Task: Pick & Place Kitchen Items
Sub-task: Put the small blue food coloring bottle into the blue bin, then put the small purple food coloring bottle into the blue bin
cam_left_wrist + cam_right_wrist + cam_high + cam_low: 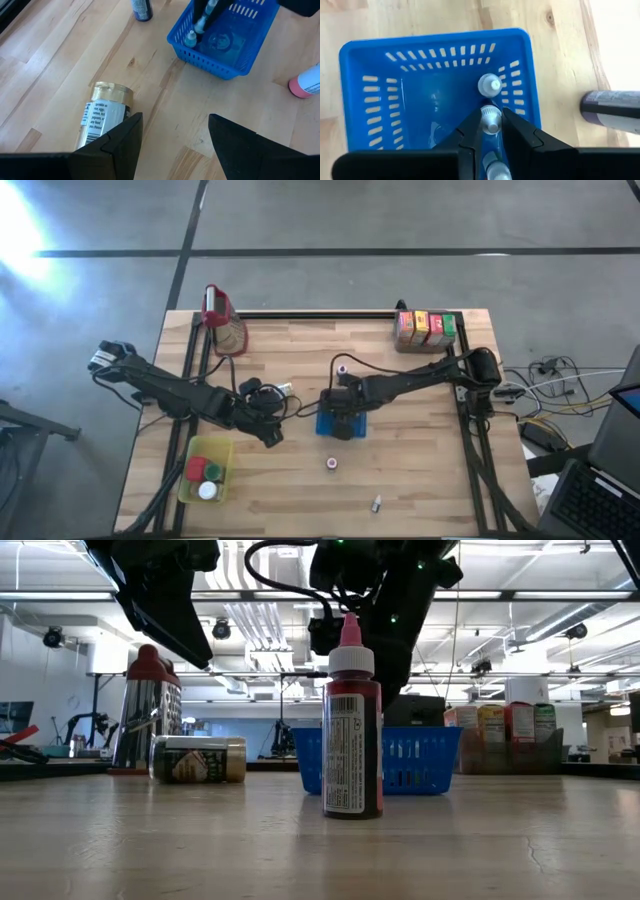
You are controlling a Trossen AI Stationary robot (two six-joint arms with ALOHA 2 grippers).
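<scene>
My right gripper (491, 116) reaches down into the blue perforated basket (395, 105), shut on a small white-capped bottle (491, 121). A second small white-capped bottle (490, 85) stands on the basket floor just beyond it. My left gripper (175, 145) hangs open over the bare table, left of the basket. A gold-lidded tin (105, 117) lies on its side close to it. A red bottle with a pink tip (352, 730) stands upright on the near table. My right gripper pinches the small bottle between its two fingers (512, 130), coming from above and slanting down. The bottle lies along the fingers, and its body sticks out past the fingertips toward the basket floor. I cannot tell whether the bottle touches the floor.
A yellow bin (188, 480) with red, green and white lids sits near left. A row of cartons (425, 328) stands at the back right, and a red-topped grater (222, 320) at the back left. A small bottle lies on the near table.
</scene>
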